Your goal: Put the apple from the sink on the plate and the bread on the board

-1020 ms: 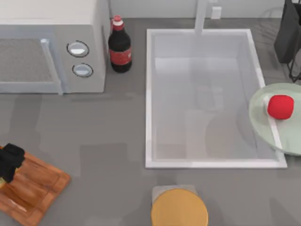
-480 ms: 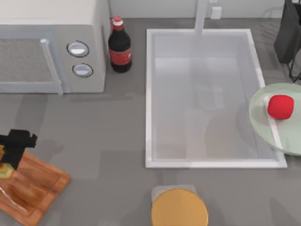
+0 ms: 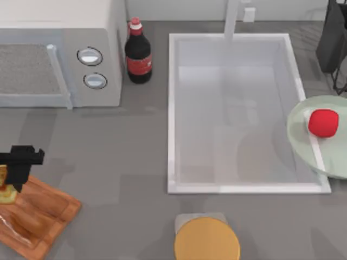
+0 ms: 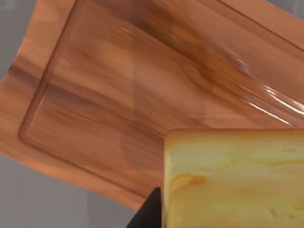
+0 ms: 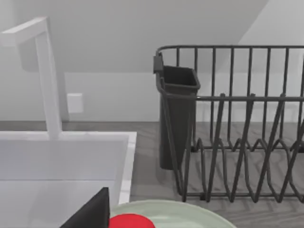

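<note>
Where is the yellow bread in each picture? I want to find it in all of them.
Top view: the bread is at the far left edge, by the left gripper, on the board's upper corner.
Left wrist view: the bread is big and close, with the board behind it.
Right wrist view: no bread here; it has the apple on the plate.
Shared landmark for the two bread views: the board.

The top view's left edge is cutting off the bread (image 3: pixel 6 187) and board (image 3: pixel 38 216); its right edge is cropping the plate (image 3: pixel 303 142).
</note>
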Available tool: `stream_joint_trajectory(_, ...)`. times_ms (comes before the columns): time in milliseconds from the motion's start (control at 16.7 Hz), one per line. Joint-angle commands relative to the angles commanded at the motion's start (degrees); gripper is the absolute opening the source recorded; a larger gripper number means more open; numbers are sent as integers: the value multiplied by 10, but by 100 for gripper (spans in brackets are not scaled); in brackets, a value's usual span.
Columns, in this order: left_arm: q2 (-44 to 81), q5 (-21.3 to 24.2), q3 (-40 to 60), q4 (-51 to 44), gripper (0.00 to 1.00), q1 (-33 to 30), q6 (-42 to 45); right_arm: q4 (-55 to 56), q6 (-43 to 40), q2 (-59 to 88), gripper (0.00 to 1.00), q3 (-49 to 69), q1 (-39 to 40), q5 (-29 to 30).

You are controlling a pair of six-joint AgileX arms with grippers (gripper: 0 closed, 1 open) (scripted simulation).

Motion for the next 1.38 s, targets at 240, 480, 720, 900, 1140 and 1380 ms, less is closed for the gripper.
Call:
stream_joint_trajectory(240, 2, 0, 1, 0, 0, 2, 2, 0, 0, 0, 100, 0, 0, 0)
stream_joint_trajectory(480, 12, 0, -17, 34, 0, 1, 2, 0, 0, 0, 100, 0, 0, 0)
stream_joint_trajectory(720, 29, 0, -47, 86, 0, 0, 2, 0, 0, 0, 100, 0, 0, 0)
stream_joint_trajectory(900, 41, 0, -65, 109, 0, 1, 1, 0, 0, 0, 100, 0, 0, 0)
stream_joint_trajectory(1140, 43, 0, -68, 111, 0, 1, 1, 0, 0, 0, 100, 0, 0, 0)
stream_joint_trajectory(1380, 43, 0, -68, 111, 30, 1, 1, 0, 0, 0, 100, 0, 0, 0)
